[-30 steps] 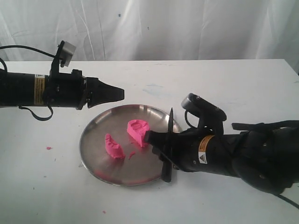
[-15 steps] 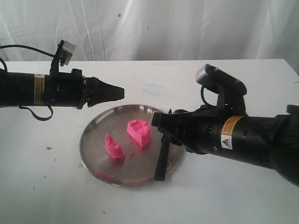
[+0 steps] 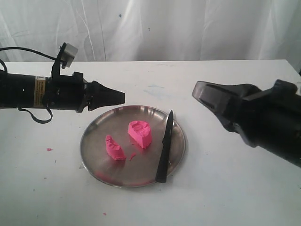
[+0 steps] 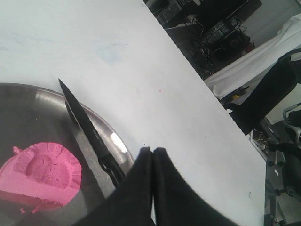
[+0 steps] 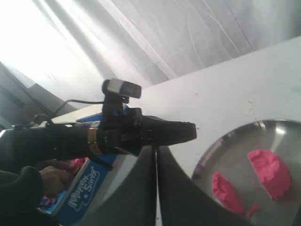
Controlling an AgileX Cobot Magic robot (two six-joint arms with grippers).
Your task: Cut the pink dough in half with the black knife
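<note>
The pink dough lies in two chunks on the round steel plate: a bigger chunk with a dented top and a smaller chunk to its left. The bigger chunk also shows in the left wrist view, and both chunks appear in the right wrist view. The black knife rests across the plate's right side, tip pointing away, free of any gripper; its blade runs beside the dough. My left gripper hovers shut above the plate's far left rim. My right gripper is shut, raised to the right of the plate.
Tiny pink crumbs dot the white table left of and in front of the plate. A blue sand box and a person's hand show beyond the table in the right wrist view. White curtains hang behind.
My right gripper let go of the knife, which now lies on the plate's right side, and the right arm drew back up and to the right. The left arm stayed still.
</note>
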